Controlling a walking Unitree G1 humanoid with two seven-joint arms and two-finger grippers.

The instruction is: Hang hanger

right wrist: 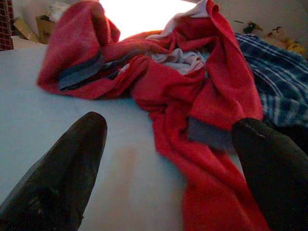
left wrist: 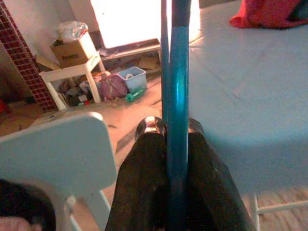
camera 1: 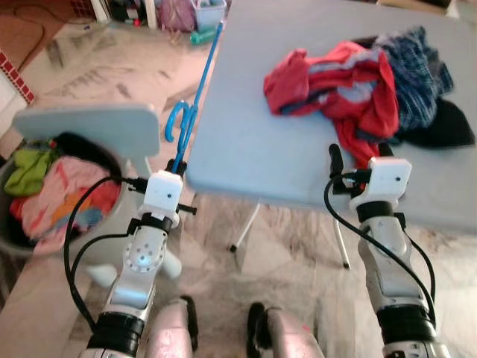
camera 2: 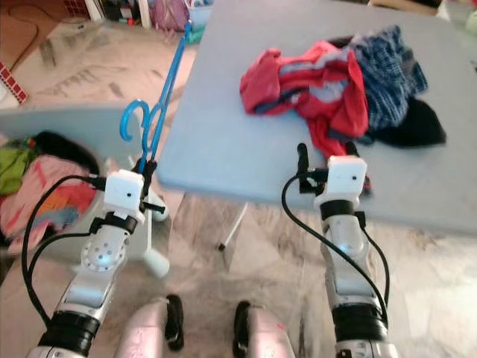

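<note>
Left tool (left wrist: 175, 139) pinching thin blue hanger (camera 1: 195, 97); right tool (right wrist: 168, 144) spread near red garment (right wrist: 192, 96).

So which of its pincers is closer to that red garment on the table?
The right pincer: it sits open at the table's near edge, one finger over the red garment. The left pincer is off the table's left corner, shut on the blue hanger.

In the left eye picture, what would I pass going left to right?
Basket of laundry → left tool gripping the blue hanger → red garment on the grey table, with the open right tool just below it → plaid cloth.
</note>
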